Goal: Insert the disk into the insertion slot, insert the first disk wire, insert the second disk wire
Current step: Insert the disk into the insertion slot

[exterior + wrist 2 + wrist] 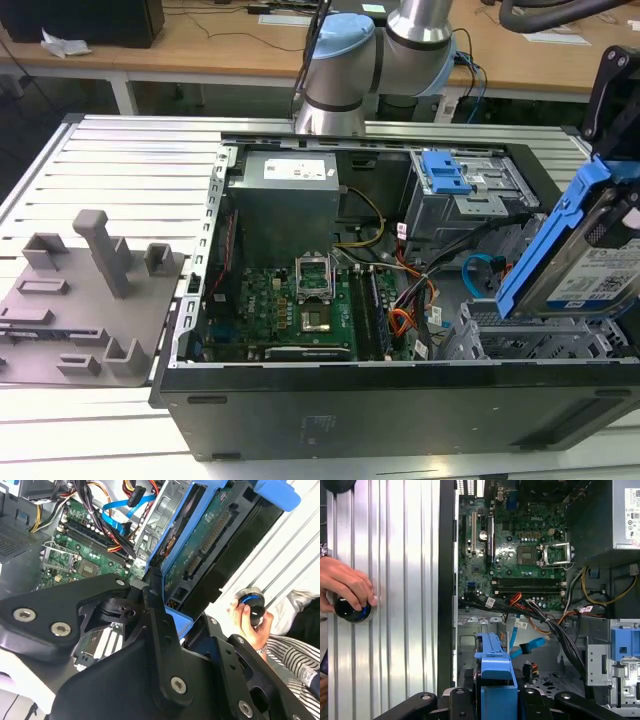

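My gripper [618, 150] is shut on the disk [590, 262], a silver drive with a white label in a bright blue carrier. I hold it upright above the insertion slot [520, 338], the low perforated silver cage at the case's front corner on the exterior view's right. In both wrist views the black fingers [152, 605] clamp the blue carrier [495, 680] above the cage floor [547, 680]. The second disk wire [480, 270], a thin light-blue cable, loops loose beside the cage [527, 647]. An orange-red-black wire bundle [402, 320] lies next to it.
The open computer case [300, 400] lies on a ribbed metal table [130, 160]. A taller grey bay with a blue latch [448, 178] stands behind the cage. A person's hand [345, 587] grips a black knob [352, 610] on the table beside the case. A grey fixture plate [80, 300] lies at the exterior view's left.
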